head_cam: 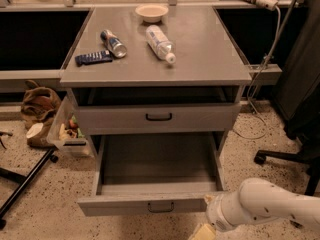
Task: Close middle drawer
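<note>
The middle drawer is pulled far out of the grey cabinet. Its flat front with a small dark loop handle faces me and its deep interior is bare. The uppermost drawer above it stands slightly out. My white arm comes in from the lower right. My gripper, a yellowish tip, sits at the bottom edge of the view, just below and in front of the drawer front's right end, partly cut off.
On the cabinet top lie a bowl, a plastic bottle, a can and a blue packet. A brown bag and a bin stand on the floor left. A stand leg and a chair base flank the cabinet.
</note>
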`<state>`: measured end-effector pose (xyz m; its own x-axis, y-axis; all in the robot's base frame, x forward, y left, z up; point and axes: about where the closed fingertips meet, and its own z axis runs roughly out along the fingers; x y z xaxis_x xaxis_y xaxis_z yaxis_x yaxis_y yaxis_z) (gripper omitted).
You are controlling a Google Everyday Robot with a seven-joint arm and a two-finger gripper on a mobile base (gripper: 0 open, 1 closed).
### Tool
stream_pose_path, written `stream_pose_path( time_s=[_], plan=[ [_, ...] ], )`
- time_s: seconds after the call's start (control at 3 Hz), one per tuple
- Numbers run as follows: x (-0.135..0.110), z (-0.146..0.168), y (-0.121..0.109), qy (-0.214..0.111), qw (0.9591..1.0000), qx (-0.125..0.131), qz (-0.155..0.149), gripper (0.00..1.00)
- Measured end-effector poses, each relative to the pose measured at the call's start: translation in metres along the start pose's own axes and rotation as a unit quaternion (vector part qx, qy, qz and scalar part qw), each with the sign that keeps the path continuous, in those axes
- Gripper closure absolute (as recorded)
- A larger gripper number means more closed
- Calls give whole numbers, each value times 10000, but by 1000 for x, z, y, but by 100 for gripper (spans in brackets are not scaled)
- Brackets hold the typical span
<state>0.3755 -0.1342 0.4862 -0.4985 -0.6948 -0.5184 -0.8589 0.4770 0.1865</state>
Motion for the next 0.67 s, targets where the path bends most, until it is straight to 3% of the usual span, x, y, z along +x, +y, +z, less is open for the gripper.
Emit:
stream_pose_path(
  time_s=[0.33,0.67],
  plan=[
    [10,35,-11,188,9998,-23,86,0],
    [10,35,-10,188,9998,-23,86,0]
  ],
)
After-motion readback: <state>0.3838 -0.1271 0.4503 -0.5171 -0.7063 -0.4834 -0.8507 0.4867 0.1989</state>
